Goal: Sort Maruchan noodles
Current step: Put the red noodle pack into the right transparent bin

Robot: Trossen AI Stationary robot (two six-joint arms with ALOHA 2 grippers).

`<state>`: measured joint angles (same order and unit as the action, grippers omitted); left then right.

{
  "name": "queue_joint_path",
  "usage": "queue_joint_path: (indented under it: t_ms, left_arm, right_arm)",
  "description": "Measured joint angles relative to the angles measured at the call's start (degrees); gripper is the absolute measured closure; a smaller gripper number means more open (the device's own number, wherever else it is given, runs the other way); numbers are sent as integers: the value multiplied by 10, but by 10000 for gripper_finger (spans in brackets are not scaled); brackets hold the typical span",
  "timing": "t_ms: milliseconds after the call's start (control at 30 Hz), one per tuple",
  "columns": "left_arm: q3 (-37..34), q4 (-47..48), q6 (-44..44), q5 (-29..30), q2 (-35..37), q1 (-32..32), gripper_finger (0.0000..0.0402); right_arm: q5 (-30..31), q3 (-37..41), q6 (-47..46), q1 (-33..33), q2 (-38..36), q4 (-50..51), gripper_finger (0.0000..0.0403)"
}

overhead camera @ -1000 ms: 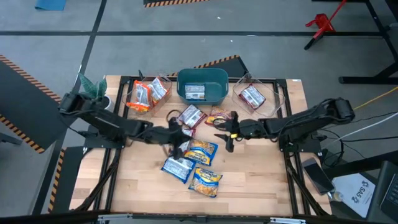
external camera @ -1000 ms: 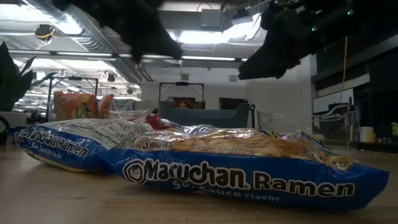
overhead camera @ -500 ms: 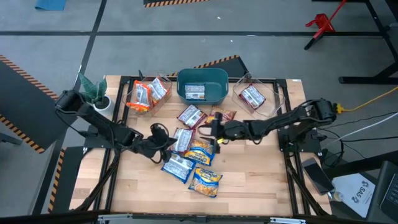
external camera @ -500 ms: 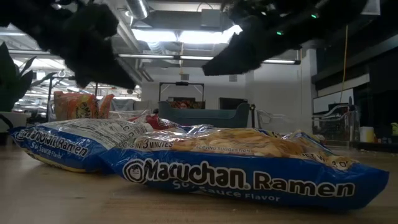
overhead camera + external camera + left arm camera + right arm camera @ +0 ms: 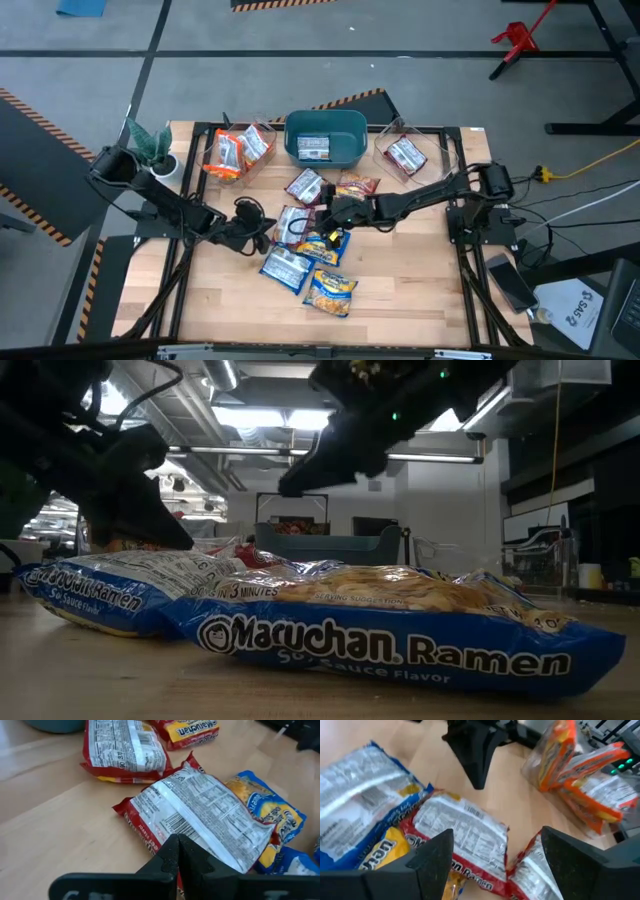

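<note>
High view: right gripper (image 5: pixel 333 213), fingers wide, had advanced over the red-white ramen packet (image 5: pixel 293 223), ready to grasp; left gripper (image 5: pixel 262 230), pinched closed, had retreated beside it.

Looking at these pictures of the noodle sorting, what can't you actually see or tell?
- Teal bin, high view: one packet shows inside; anything beneath it is hidden.
- Packets behind the blue Maruchan packet, low view: it blocks those farther back.
- Red-edged packet, left wrist view: back side up, flavour unreadable; the shut left claw covers its near edge.
- Right claw, right wrist view: open, finger bases cut off by the picture's edge.
</note>
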<state>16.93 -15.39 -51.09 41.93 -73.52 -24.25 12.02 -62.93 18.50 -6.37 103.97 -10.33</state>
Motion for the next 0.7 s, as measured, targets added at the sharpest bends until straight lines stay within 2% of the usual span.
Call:
queue_joint_path:
  t_ms: [300, 433, 700]
  left_arm:
    - [0, -88, 17, -31, -91, 8, 402]
    - [0, -103, 11, -39, -126, 22, 401]
    - [0, -92, 2, -61, -143, 30, 402]
  right_arm:
    - [9, -5, 20, 0, 26, 3, 120]
    - [12, -5, 60, 0, 27, 23, 120]
    - [66, -4, 182, 0, 28, 75, 120]
